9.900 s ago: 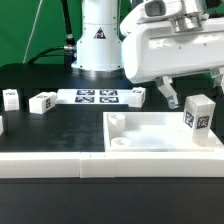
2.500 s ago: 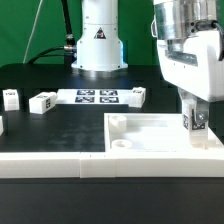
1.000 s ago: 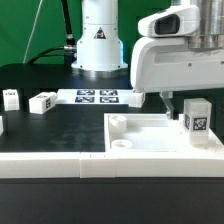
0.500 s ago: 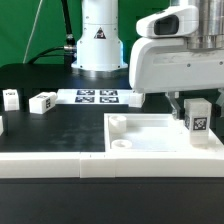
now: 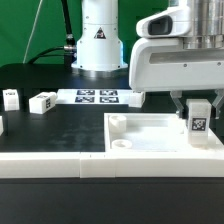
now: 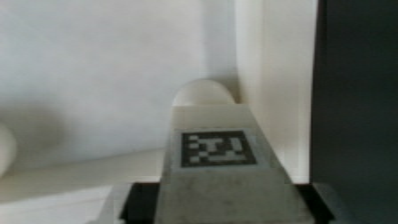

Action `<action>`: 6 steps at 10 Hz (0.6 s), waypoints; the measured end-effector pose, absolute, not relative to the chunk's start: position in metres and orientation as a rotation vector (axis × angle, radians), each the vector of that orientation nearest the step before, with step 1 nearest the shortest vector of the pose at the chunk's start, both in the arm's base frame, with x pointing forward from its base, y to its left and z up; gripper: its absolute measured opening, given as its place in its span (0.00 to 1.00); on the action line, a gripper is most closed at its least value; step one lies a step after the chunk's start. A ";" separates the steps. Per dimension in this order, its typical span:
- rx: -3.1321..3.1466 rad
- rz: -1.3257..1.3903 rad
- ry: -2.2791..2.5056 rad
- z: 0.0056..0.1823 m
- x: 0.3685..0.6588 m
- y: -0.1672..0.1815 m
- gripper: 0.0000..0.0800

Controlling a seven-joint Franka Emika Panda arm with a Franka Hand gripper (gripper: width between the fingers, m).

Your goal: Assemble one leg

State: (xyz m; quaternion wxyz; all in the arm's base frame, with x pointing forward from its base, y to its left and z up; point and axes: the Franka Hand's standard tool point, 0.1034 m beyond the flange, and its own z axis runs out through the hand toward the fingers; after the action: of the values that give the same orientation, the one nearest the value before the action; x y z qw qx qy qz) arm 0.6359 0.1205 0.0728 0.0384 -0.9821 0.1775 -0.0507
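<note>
The leg (image 5: 198,120) is a small white post with a black-and-white tag. It stands upright in the near right corner of the large white tray (image 5: 150,151). My gripper (image 5: 196,107) is straight above it, with one finger on each side of its top. In the wrist view the leg (image 6: 217,150) fills the space between the two dark pads (image 6: 139,203), which lie against its sides. The gripper (image 6: 228,206) is shut on the leg. A rounded corner socket of the tray shows just beyond the leg.
Other white tagged posts lie on the black table at the exterior view's left (image 5: 43,102) (image 5: 10,97) and behind the tray (image 5: 137,96). The marker board (image 5: 98,97) lies in front of the robot base (image 5: 98,40). A long white rail (image 5: 50,166) runs along the front.
Over the last second my gripper has come down over the leg, so its fingers now flank it. The leg has stayed in its corner.
</note>
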 end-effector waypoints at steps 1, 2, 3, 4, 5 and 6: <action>-2.966 -0.159 0.738 0.073 0.636 0.120 0.36; -2.894 -0.152 0.977 0.073 0.636 0.120 0.36; -2.827 -0.147 1.149 0.072 0.636 0.120 0.36; -2.748 -0.136 1.309 0.072 0.636 0.120 0.36; -2.631 -0.122 1.512 0.072 0.636 0.118 0.36; -2.533 -0.107 1.655 0.072 0.636 0.117 0.36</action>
State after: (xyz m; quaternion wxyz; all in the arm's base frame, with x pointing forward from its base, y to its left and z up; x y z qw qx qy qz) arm 0.6358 0.1170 0.0718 0.0572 -0.8353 0.5457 -0.0354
